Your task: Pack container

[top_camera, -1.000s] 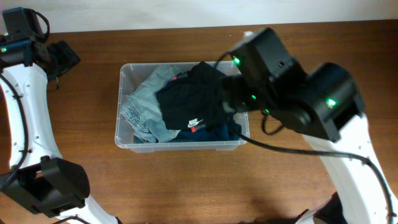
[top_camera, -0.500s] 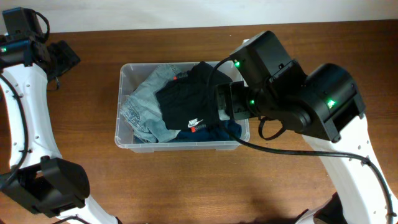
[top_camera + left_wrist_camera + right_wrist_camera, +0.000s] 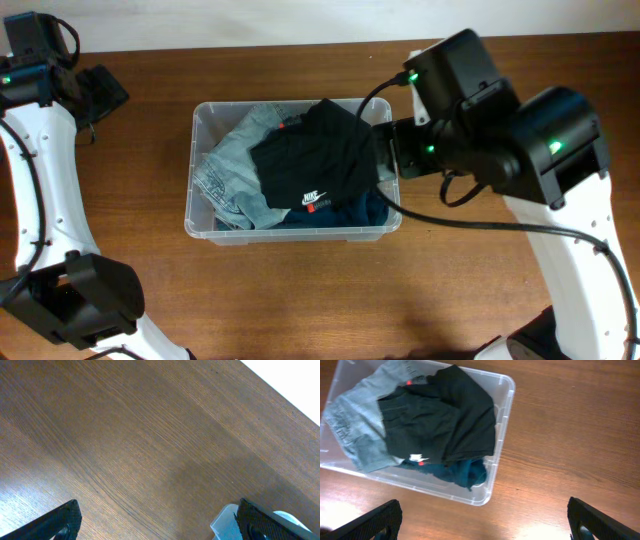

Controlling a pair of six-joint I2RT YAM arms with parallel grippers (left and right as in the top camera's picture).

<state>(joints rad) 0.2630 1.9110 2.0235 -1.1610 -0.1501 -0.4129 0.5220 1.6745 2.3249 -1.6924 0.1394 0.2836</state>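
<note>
Both sets of jaws gape wide and empty: left gripper point(image 3: 159, 522) far left, right gripper point(image 3: 485, 521) beside the clear rectangular plastic container point(image 3: 197, 150), which is stuffed with clothes.

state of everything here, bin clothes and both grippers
container, upright, lidless, holding clothes
black garment, crumpled, top of the pile
denim garment, bunched, partly under the black one
dark blue garment, mostly buried
left gripper, jaws open, empty
right gripper, jaws open, empty
</note>
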